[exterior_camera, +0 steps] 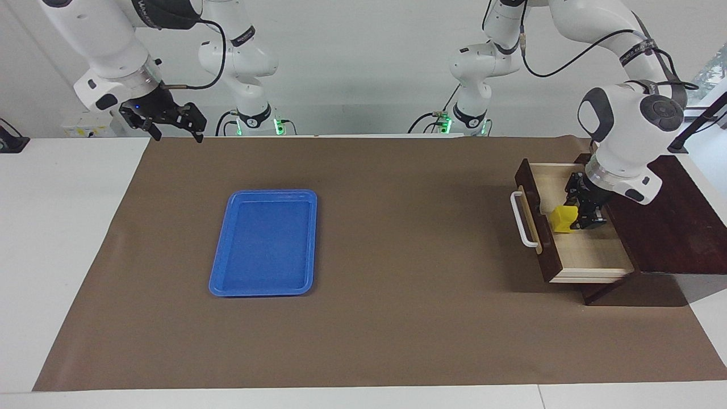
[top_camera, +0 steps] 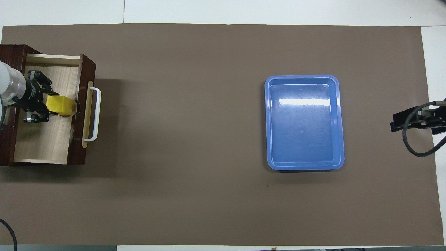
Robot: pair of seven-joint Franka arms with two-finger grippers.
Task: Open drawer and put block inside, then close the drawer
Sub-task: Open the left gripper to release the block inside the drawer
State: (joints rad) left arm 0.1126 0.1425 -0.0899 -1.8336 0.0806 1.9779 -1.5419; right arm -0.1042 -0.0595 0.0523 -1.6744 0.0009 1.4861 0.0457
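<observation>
While the dark brown wooden drawer [exterior_camera: 573, 250] stands pulled out of its dark brown wooden box [exterior_camera: 676, 227] at the left arm's end of the surface [exterior_camera: 397, 318], the left hand [exterior_camera: 575, 215] reaches down into its pale light-wood interior, closed on the small bright yellow cube block [exterior_camera: 564, 218]. In the overhead view the block [top_camera: 60, 105] sits low inside the drawer [top_camera: 45, 139], right up against the inner face of the drawer front, by the notch cut into that front; whether it rests on the drawer floor cannot be told. A white bar handle [exterior_camera: 523, 220] runs along a tan strip on the outer face of the front, which looks toward the right arm's end. At the right arm's end, the right hand [exterior_camera: 170, 122] hangs raised over the short edge of the brown paper mat [exterior_camera: 397, 341], its fingers spread wide and holding nothing; this arm waits. Inward along the mat from that hand, a shallow rectangular blue plastic tray [exterior_camera: 264, 242] lies flat on the mat, well apart from the drawer, with nothing in it. In the overhead view the tray [top_camera: 304, 122] lies between the right hand [top_camera: 414, 120] and the drawer.
</observation>
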